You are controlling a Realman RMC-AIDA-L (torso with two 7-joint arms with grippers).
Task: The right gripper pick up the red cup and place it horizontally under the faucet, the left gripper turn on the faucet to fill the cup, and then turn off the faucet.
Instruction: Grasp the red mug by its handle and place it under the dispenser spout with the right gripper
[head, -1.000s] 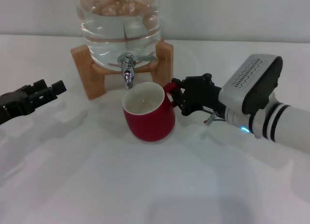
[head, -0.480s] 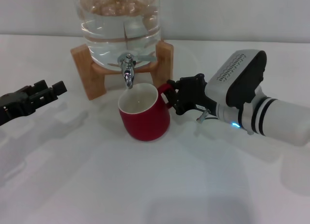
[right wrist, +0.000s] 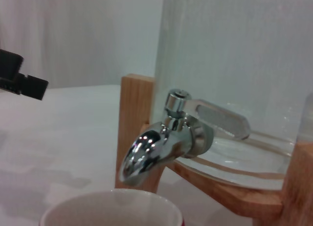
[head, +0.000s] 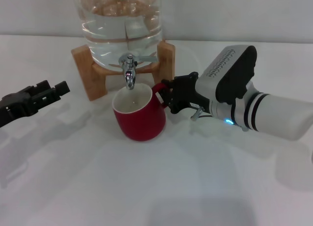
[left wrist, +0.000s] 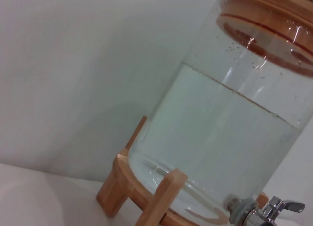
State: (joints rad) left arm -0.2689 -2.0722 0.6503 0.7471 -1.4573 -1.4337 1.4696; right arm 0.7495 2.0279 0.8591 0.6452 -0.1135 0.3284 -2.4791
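Observation:
The red cup is held tilted a little to the left, its white mouth directly below the spout of the chrome faucet. My right gripper is shut on the cup's small handle from the right. In the right wrist view the faucet with its flat lever is close above the cup's rim. My left gripper is open and empty, low at the far left, well apart from the faucet. The faucet also shows at the edge of the left wrist view.
The faucet belongs to a large glass water jar on a wooden stand at the back of the table. The jar fills the right half of the left wrist view. The left gripper shows far off in the right wrist view.
My right gripper has moved the cup left and toward the jar, so its mouth now sits under the spout. The left arm has not moved.

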